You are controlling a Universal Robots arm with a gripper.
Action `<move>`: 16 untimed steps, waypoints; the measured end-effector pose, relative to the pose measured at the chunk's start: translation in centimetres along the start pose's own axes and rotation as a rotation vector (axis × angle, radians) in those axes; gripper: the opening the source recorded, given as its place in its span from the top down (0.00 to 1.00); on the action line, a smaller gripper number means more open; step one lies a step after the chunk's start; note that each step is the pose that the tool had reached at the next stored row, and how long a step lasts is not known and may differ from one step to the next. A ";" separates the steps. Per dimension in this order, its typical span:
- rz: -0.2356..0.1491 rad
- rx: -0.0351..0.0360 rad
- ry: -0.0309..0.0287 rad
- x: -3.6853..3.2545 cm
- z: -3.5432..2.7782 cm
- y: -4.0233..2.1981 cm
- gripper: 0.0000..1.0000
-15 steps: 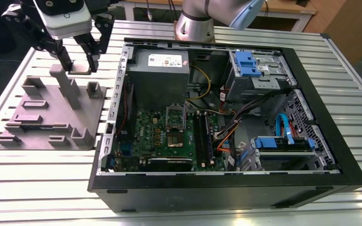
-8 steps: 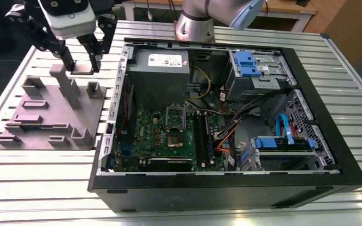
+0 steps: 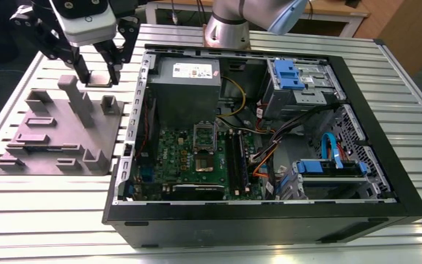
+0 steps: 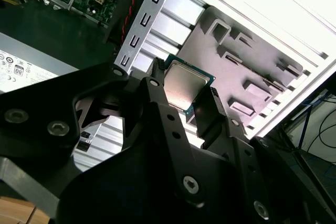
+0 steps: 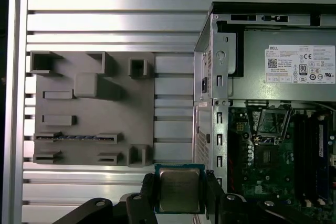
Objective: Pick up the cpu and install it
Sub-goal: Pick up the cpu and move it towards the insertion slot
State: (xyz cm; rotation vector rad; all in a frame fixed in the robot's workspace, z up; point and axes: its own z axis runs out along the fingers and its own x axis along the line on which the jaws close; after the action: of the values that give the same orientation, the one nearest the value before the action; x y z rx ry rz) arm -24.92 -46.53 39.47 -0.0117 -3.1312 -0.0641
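Gripping the cpu (image 5: 179, 188) by two opposite edges, the end effector (image 3: 99, 80) is closed down to the chip's width, one black finger (image 5: 148, 195) on each side. The cpu's silver-grey metal top faces both wrist cameras, and its thin green rim shows in the second wrist view (image 4: 185, 83). In the exterior view the end effector hangs high above the surface (image 3: 50, 209) on the exterior view's left, near the case side of the grey moulded fixture tray (image 3: 57, 132). The chip is held in the air, well above the tray. The tray lies flat on the slatted aluminium surface, along the edge on the exterior view's left, just beside the open computer case (image 3: 270, 137). The case takes up the middle of the surface and the side on the exterior view's right. Inside the case, the grey power-supply box (image 3: 185, 74) sits at the far end, with the green motherboard (image 3: 189, 165) below it. The socket frame (image 5: 273, 121) on the motherboard is hinged up, leaving the socket (image 5: 268, 153) uncovered. The cpu is well apart from the socket, outside the case wall (image 5: 212, 93).
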 end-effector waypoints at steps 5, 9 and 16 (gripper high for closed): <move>0.000 0.0001 0.0000 -0.45 0.00 0.00 0.53; 0.000 0.0001 0.0000 -0.76 0.00 0.00 0.53; 0.000 0.0000 -0.0001 -1.25 0.01 0.01 0.53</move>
State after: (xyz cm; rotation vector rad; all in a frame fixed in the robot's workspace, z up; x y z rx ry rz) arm -23.67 -46.53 39.45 -0.0118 -3.1313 -0.0641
